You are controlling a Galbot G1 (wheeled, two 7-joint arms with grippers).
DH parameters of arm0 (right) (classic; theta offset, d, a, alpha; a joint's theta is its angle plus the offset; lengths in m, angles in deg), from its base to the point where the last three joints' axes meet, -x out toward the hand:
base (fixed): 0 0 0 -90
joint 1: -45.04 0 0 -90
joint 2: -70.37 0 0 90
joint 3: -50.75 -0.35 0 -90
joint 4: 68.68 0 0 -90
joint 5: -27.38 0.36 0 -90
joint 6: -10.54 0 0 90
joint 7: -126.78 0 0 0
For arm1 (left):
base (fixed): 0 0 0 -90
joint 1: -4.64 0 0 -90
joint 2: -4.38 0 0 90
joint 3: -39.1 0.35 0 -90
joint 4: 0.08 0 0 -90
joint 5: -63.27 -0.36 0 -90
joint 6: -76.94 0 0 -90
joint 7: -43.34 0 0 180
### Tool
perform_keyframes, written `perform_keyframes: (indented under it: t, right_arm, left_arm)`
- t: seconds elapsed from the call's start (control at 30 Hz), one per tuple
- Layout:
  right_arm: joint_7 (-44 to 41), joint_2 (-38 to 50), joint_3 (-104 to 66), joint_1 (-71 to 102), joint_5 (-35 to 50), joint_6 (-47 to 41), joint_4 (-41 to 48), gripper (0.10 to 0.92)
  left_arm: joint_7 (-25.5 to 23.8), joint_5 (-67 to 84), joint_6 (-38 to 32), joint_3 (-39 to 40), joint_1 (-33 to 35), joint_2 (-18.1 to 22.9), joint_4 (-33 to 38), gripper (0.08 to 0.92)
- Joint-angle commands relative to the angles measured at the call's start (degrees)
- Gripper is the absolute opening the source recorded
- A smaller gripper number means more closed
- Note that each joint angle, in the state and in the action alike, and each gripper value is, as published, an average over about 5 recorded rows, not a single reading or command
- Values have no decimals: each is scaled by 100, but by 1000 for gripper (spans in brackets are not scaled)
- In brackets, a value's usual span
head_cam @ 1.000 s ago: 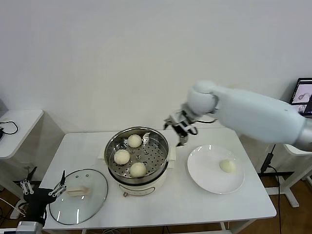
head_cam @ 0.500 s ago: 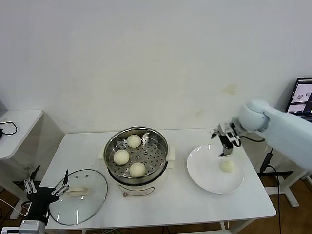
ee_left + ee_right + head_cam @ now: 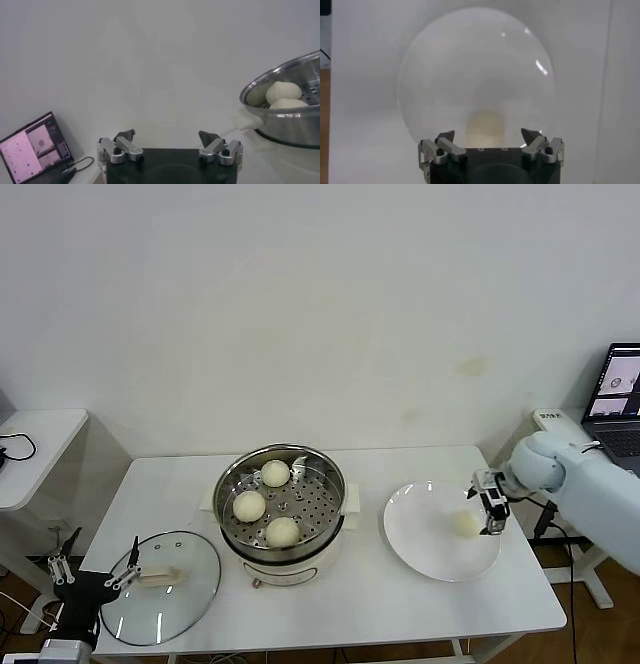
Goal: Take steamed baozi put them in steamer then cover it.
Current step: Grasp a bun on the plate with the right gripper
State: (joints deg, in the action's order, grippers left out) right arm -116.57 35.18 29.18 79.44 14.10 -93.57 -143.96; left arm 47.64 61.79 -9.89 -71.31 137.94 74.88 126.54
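Observation:
The steel steamer [image 3: 281, 536] stands mid-table with three cream baozi on its perforated tray: one at the back [image 3: 276, 473], one on the left [image 3: 250, 505] and one in front [image 3: 283, 531]. Another baozi [image 3: 466, 523] lies on the white plate [image 3: 425, 539]. My right gripper [image 3: 489, 506] hovers open just right of that bun; in the right wrist view the baozi [image 3: 486, 127] sits between the spread fingers. The glass cover [image 3: 160, 586] lies flat at the table's front left. My left gripper [image 3: 95, 569] is parked open beside the cover, off the table's left edge.
A laptop [image 3: 622, 396] stands on a stand at the far right. A small white side table [image 3: 30, 449] is on the left. The steamer's rim [image 3: 285, 95] shows in the left wrist view.
My right arm swung from beside the steamer's back right rim over to the plate and came down next to the bun there. The left arm barely moved.

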Motion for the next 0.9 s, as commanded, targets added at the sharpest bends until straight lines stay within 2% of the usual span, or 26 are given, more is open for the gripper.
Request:
perform_keyframes:
  t: [0.03, 0.5, 0.9]
  right_arm:
    - [39, -381, -463, 530, -328, 20, 659, 823]
    - [199, -906, -561, 534, -556, 10, 1215, 815]
    - [250, -1024, -743, 623, -670, 0, 1409, 740]
  left_arm:
    - [-3, -3, 4, -1, 3, -6, -8, 823]
    - [-8, -5, 21, -12, -24, -2, -55, 823]
    - [-8, -9, 16, -6, -31, 30, -74, 823]
